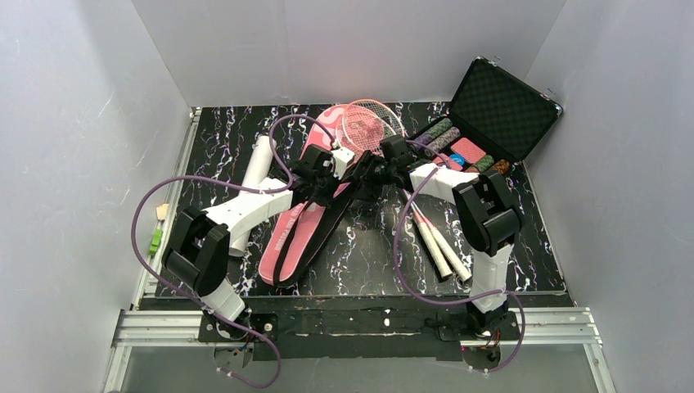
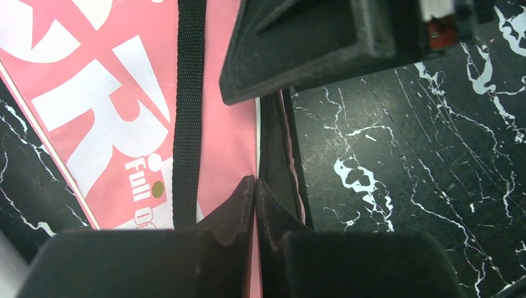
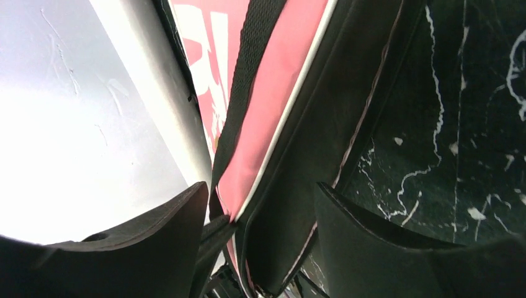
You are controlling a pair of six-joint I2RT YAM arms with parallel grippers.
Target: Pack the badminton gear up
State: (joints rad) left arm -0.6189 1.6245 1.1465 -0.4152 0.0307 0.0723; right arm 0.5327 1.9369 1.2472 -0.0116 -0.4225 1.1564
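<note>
The surface (image 1: pixel 360 254) is seen as a glossy black sheet with white marble-like veins. The bag (image 2: pixel 229 112) is made of smooth pink cloth with a faint sheen. Its strap (image 2: pixel 188 112) is made of black woven webbing, visibly ribbed. Matt black plastic, finely grained, is shown on the left hand (image 2: pixel 255 184). The case (image 1: pixel 501 105) is lined with dimpled black foam.

pink bag (image 1: pixel 277 258) with white letters and black strap (image 2: pixel 186 112); black surface (image 1: pixel 368 246) veined white; pink-framed rackets (image 1: pixel 364 127), white handles (image 1: pixel 434 241); white tube (image 1: pixel 255 168); black dimpled case (image 1: pixel 499 106).
</note>
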